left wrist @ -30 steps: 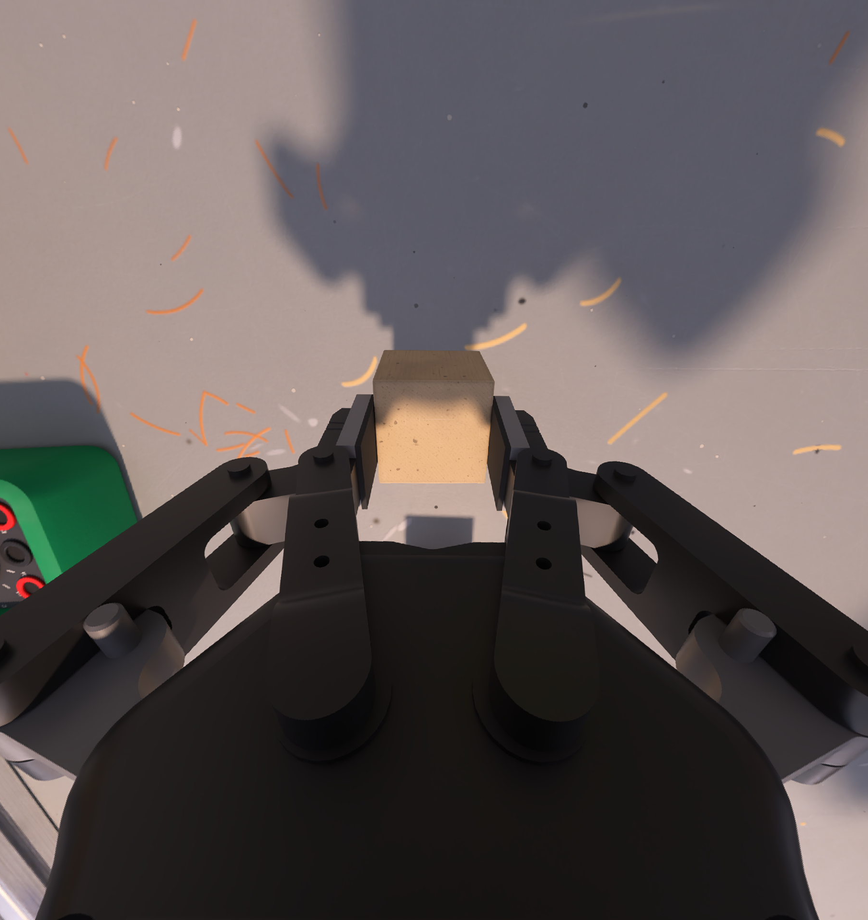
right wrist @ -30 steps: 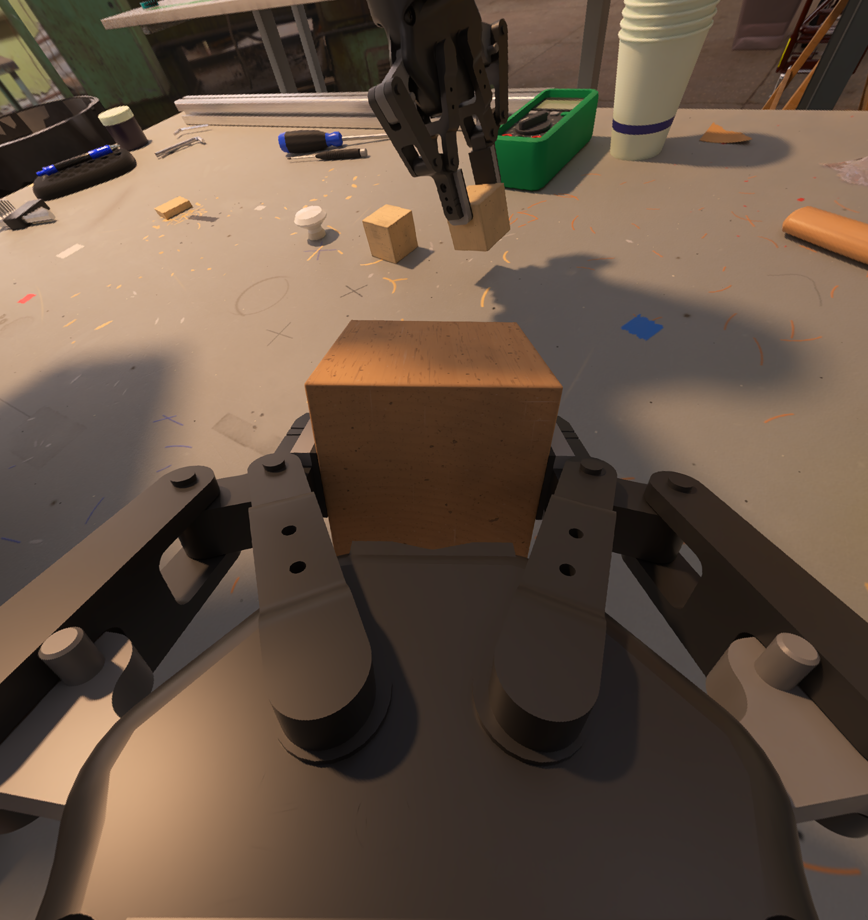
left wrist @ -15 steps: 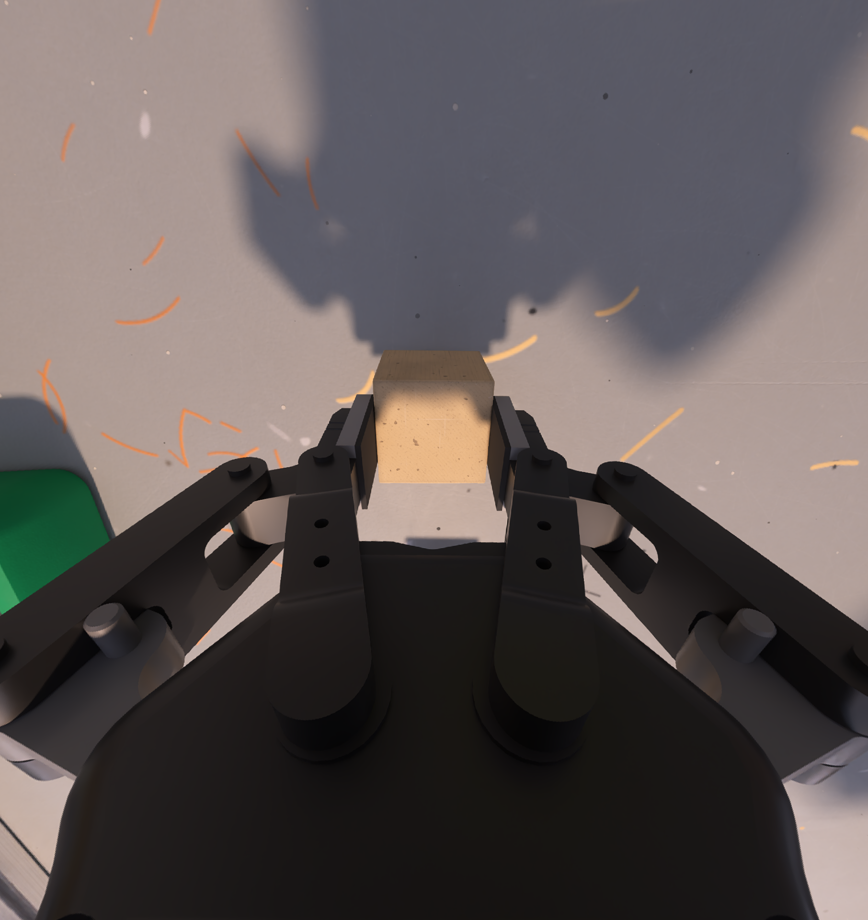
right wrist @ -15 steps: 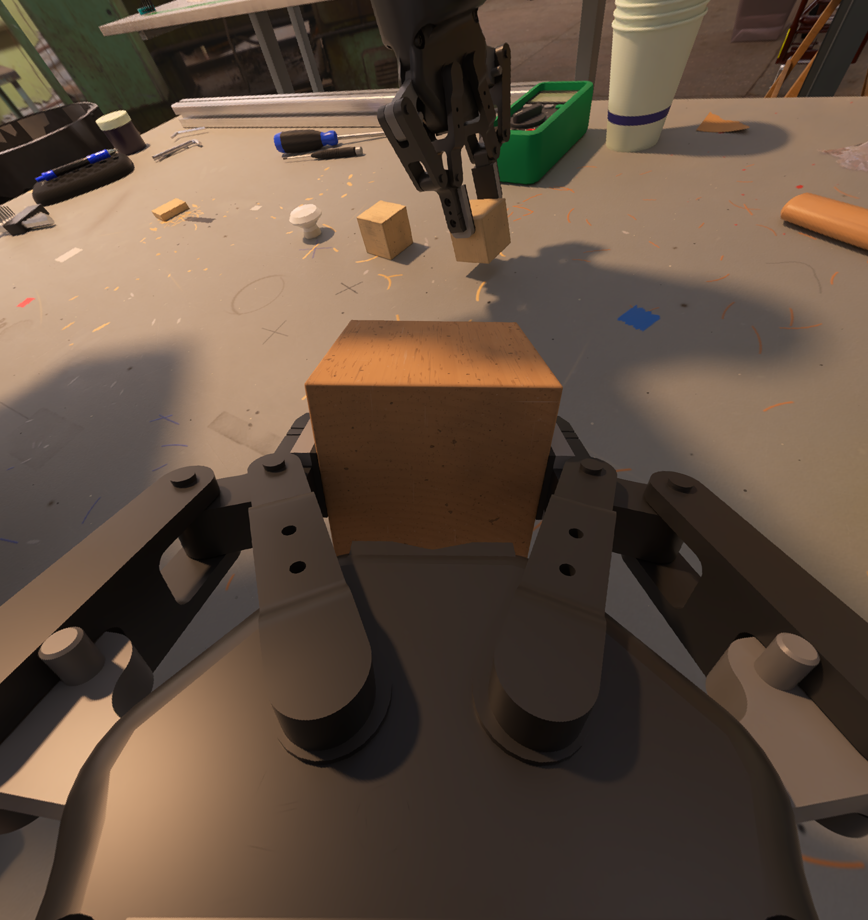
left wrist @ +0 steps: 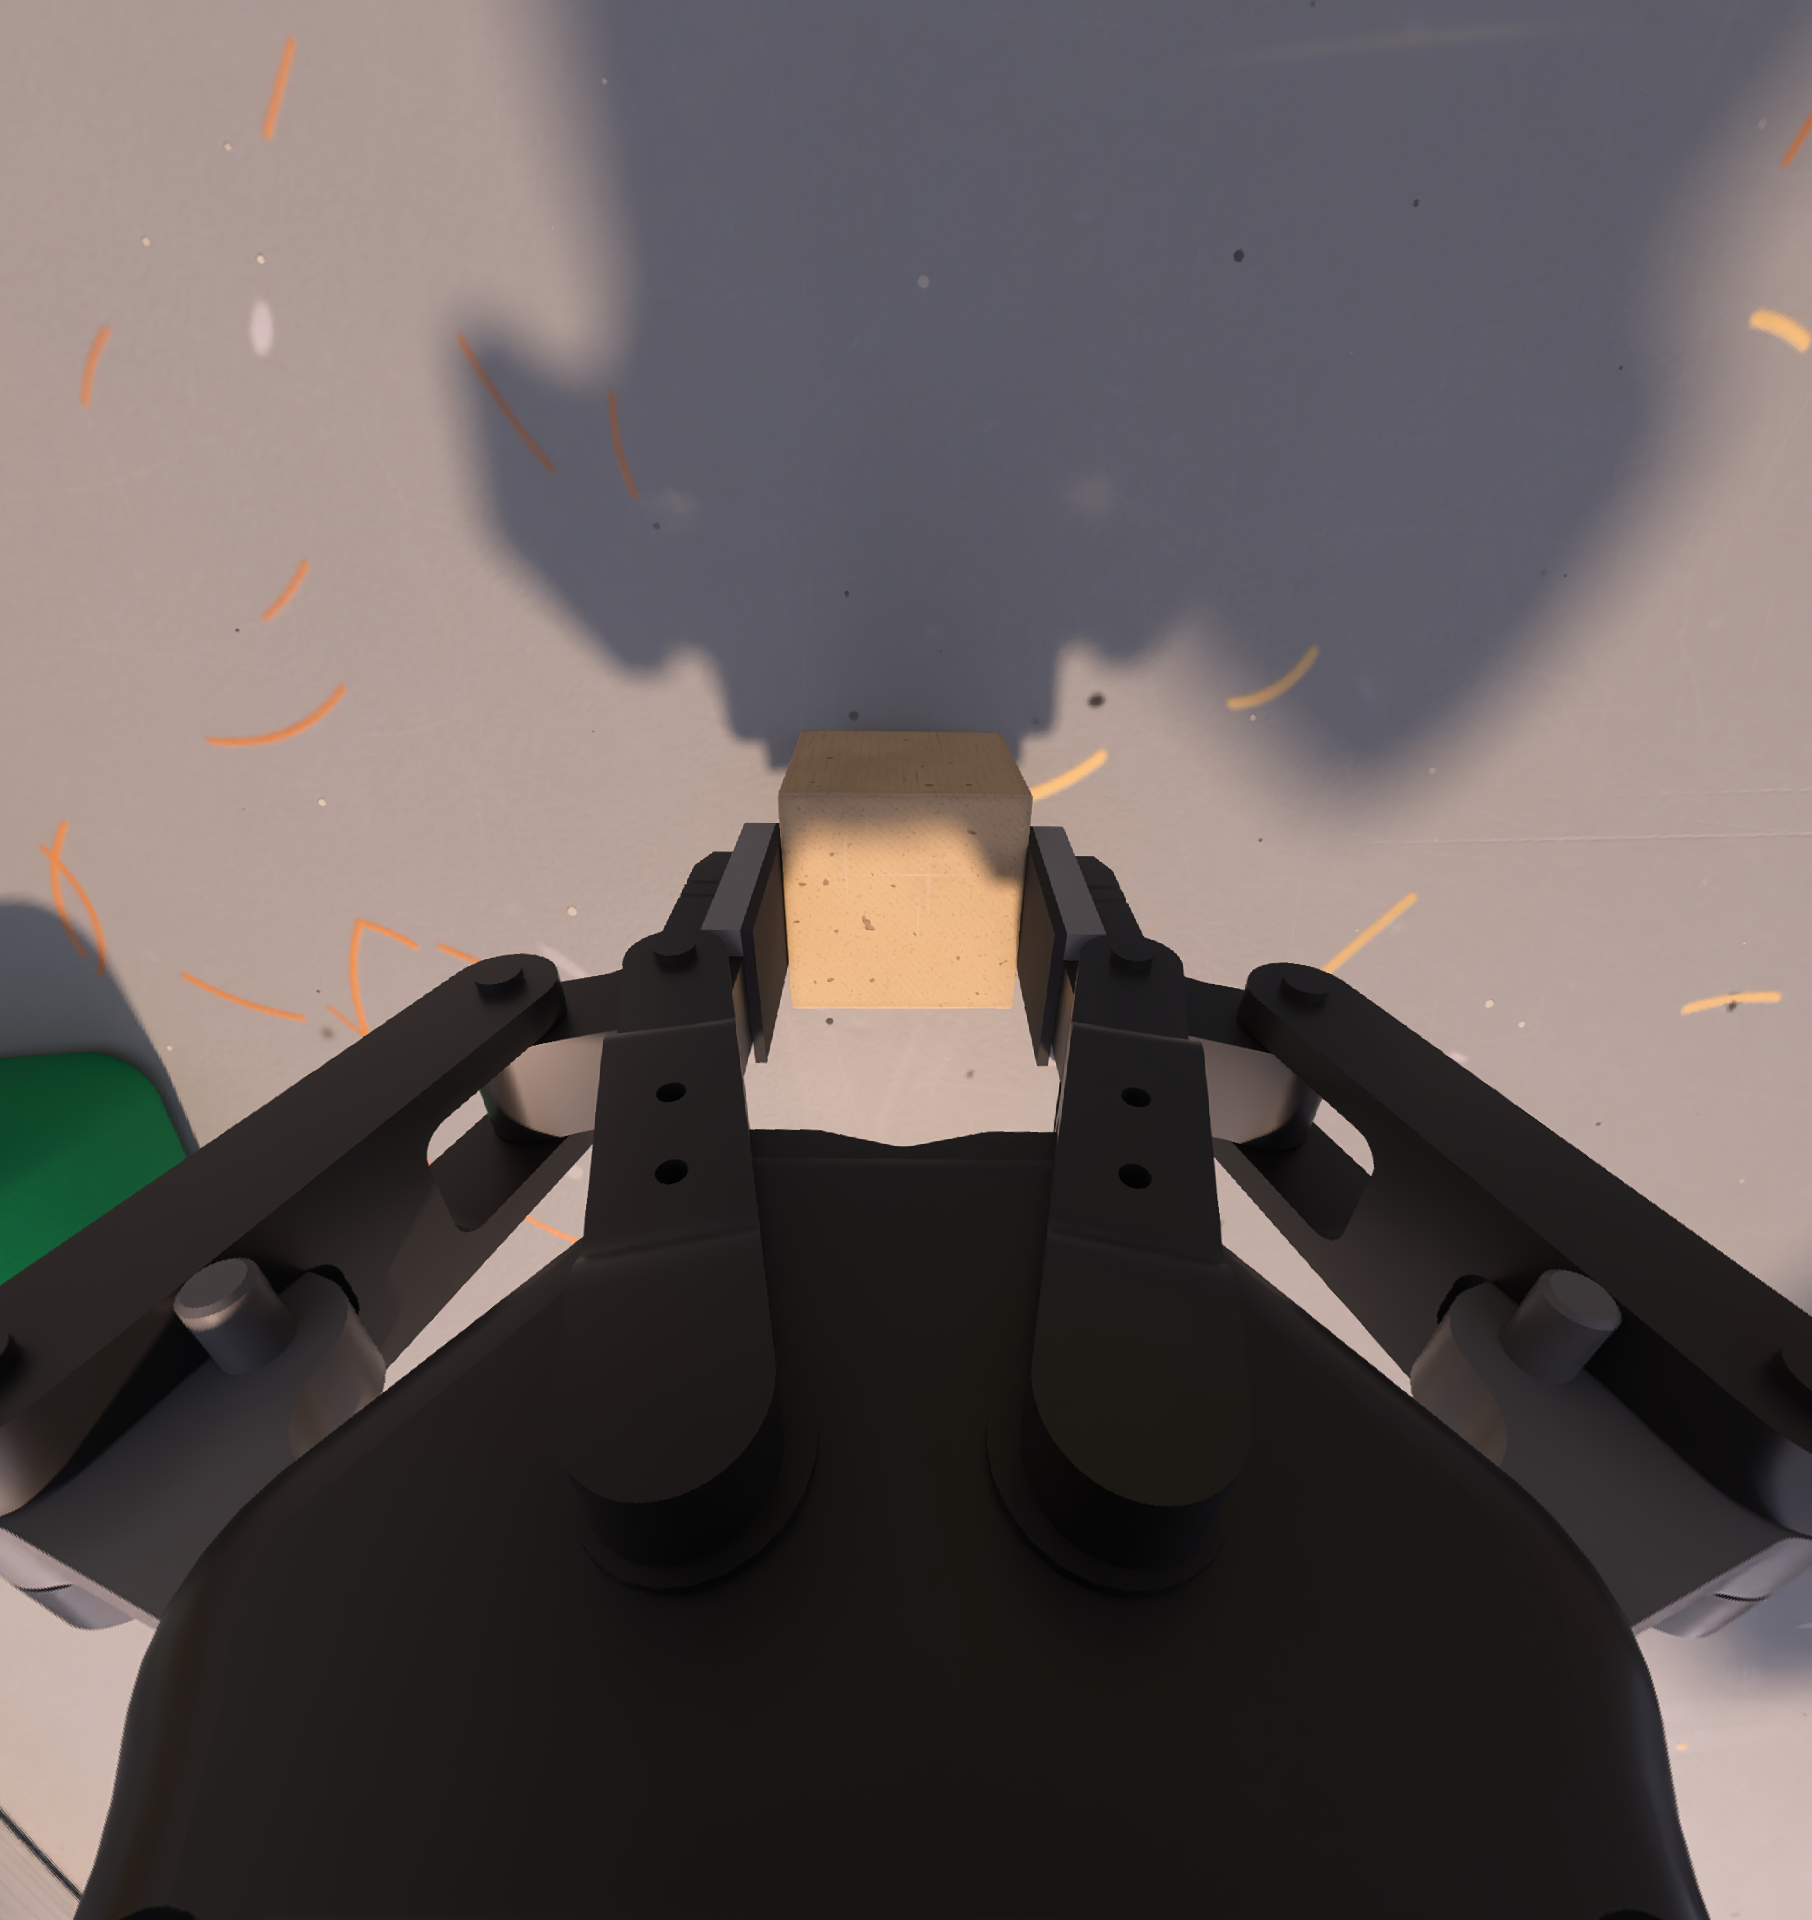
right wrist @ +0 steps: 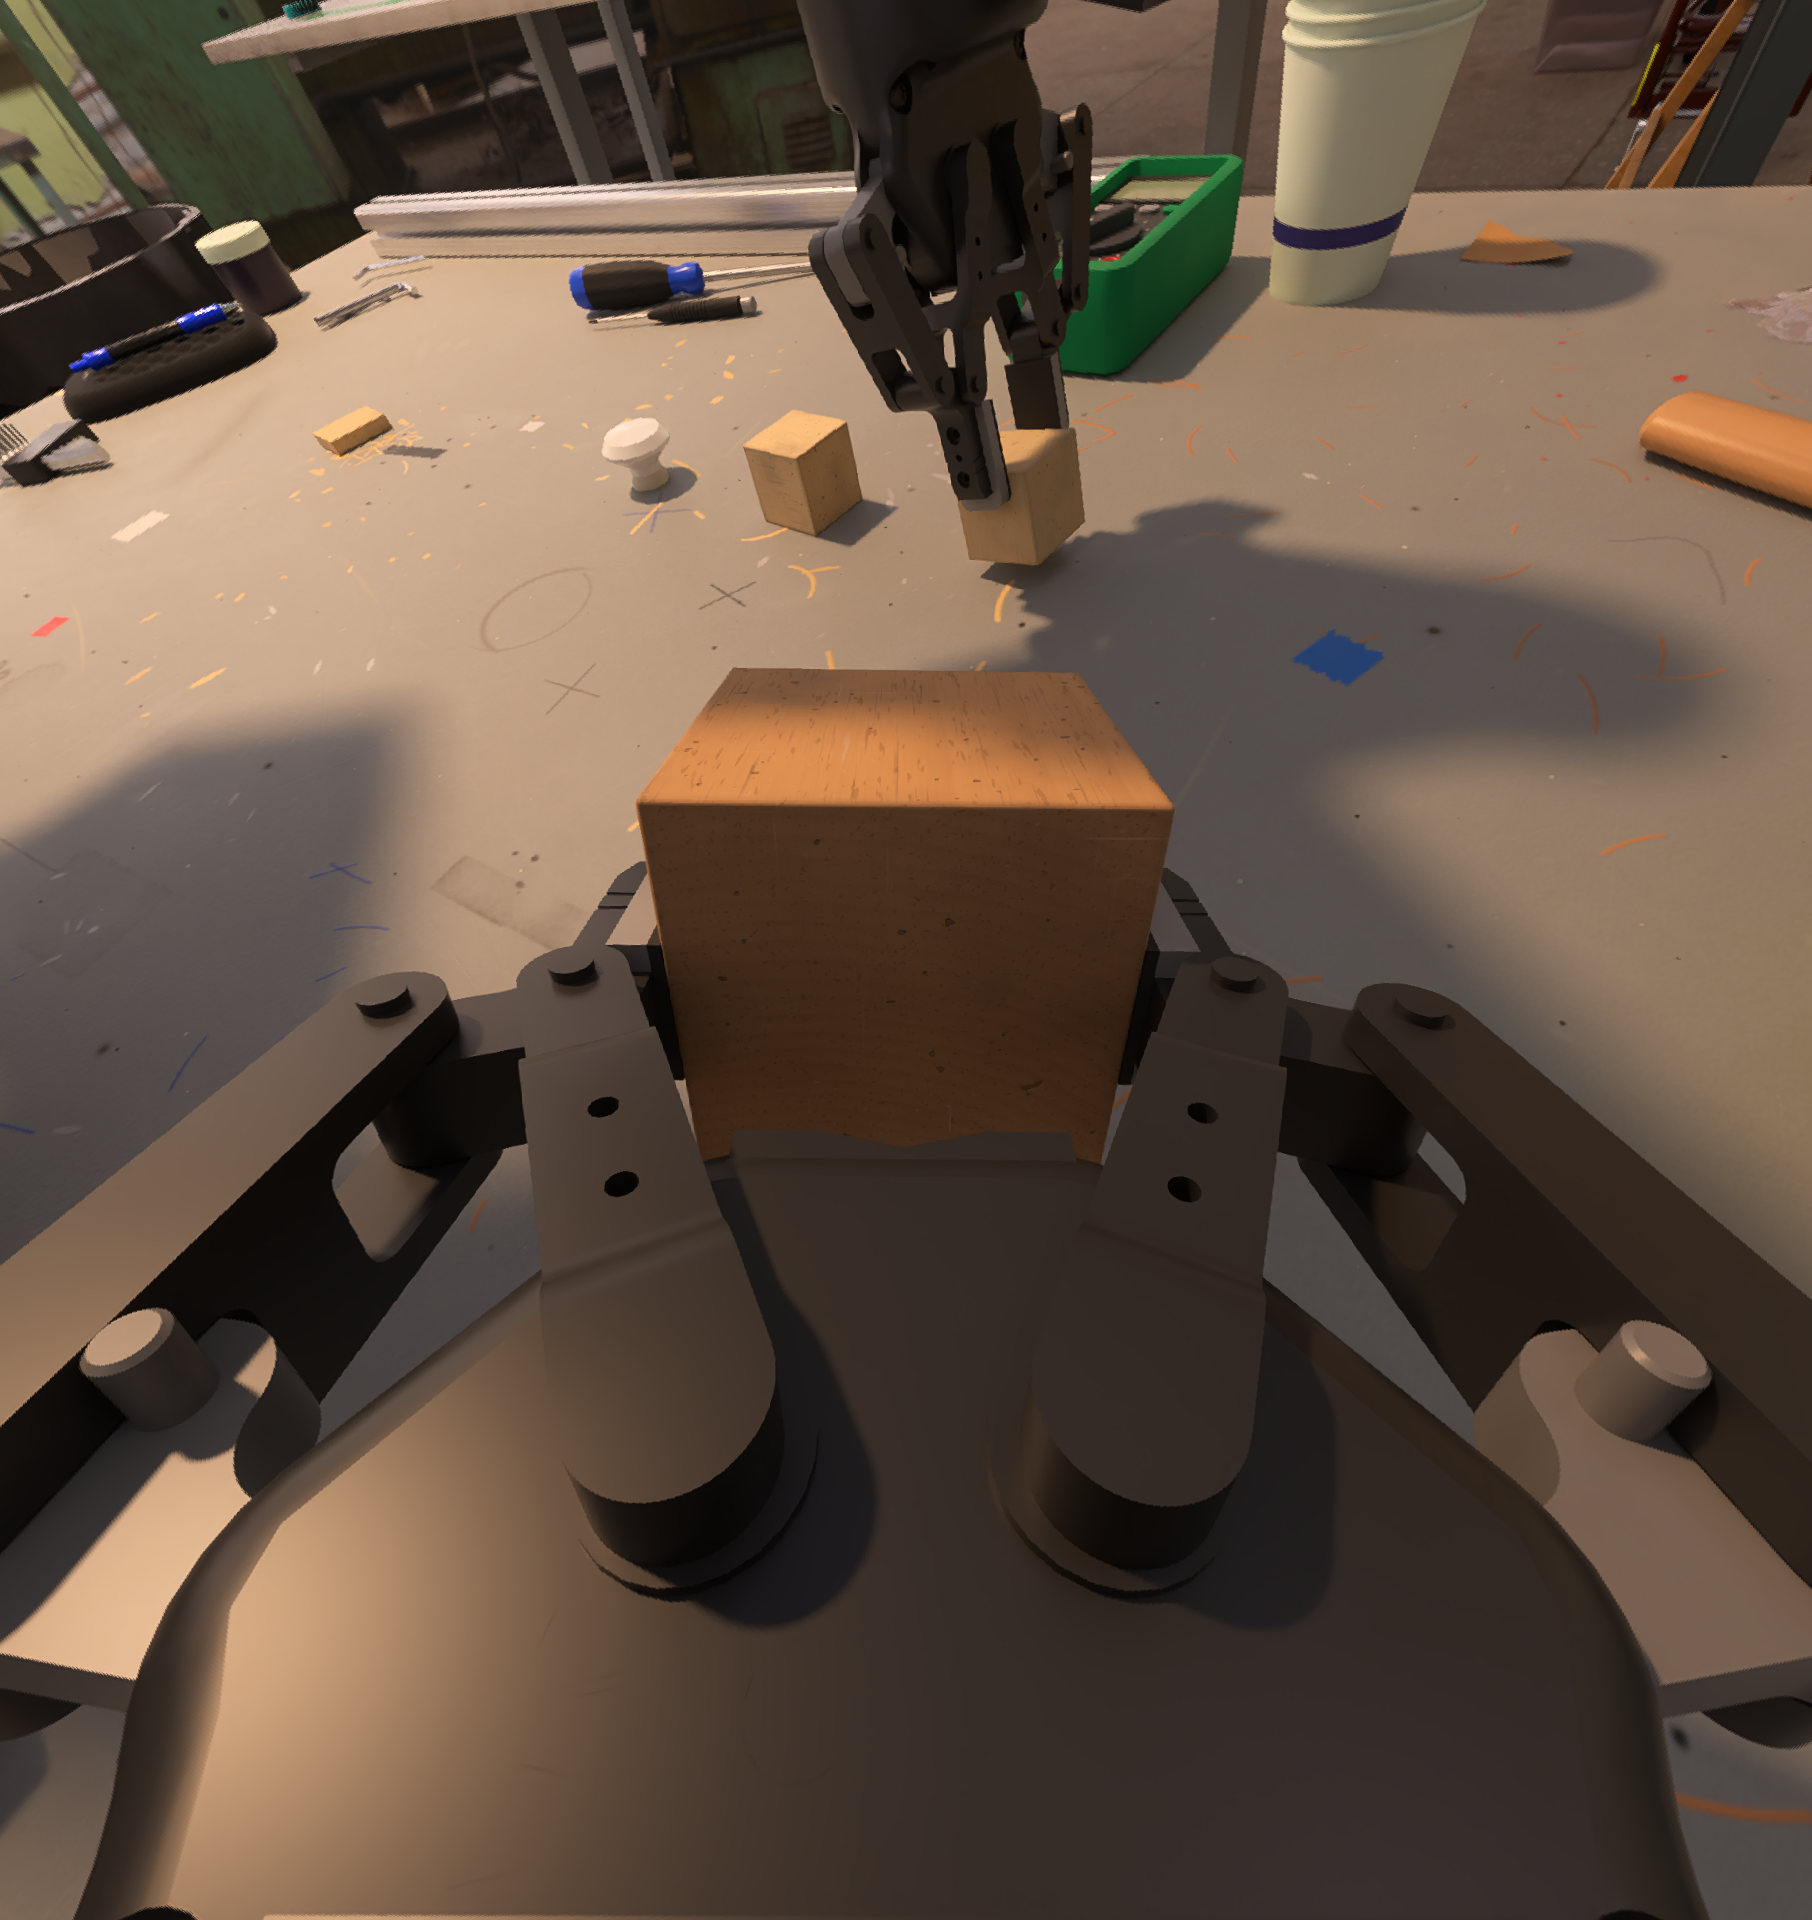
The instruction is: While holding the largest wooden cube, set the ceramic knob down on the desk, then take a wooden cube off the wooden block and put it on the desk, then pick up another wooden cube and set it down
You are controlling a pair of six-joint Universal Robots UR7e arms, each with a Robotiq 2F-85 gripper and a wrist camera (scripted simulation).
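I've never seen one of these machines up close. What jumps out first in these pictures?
A big orange-brown wooden cube fills the middle of the right wrist view, clamped in the right claw. Beyond it, the left claw reaches down from above, gripping a smaller pale cube just over the desk. Left of that, another pale cube and a white ceramic knob sit on the desk.

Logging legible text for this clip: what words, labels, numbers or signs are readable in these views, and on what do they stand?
No text here can be read.
Green meter: markings on its face, too small to read.
Paper cup: a plain blue band, no words.
Desk: pencilled crosses and a circle, no words.
Largest wooden cube and small wooden cube: unmarked.
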